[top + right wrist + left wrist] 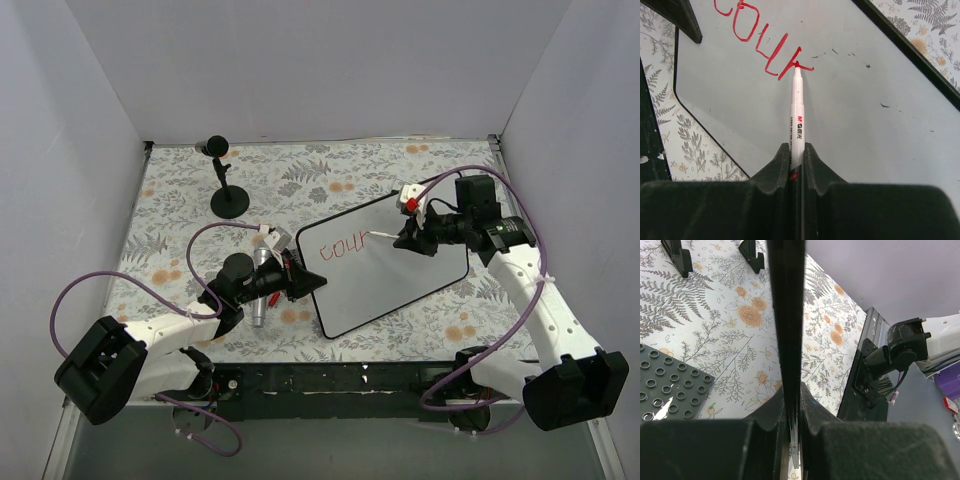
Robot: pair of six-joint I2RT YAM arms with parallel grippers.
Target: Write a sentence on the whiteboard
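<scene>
The task is in its early part. On the whiteboard (400, 280), which lies just to the 3 o'clock side of the worktop's (180, 210) middle in the top view, only the start of the sentence (335, 250) is there. Red letters sit near the board's 10 o'clock corner, reading "cou" plus a fourth letter (an r, I judge, not finished). The rest of the board is bare apart from a few small dark specks, so most of the writing is left to do.

The right tool (796, 150) reaches over the board's 2 o'clock edge with its jaws narrow, clamped on a white marker (797, 110). The red tip touches the board at the last stroke of that fourth letter, so I take it to be mid-letter.

The left tool (792, 395) is at the board's 9 o'clock edge, its jaws drawn in tight on the thin black rim. The left wrist view shows that rim edge-on between the fingers. It appears to be steadying the board for the pen.
</scene>
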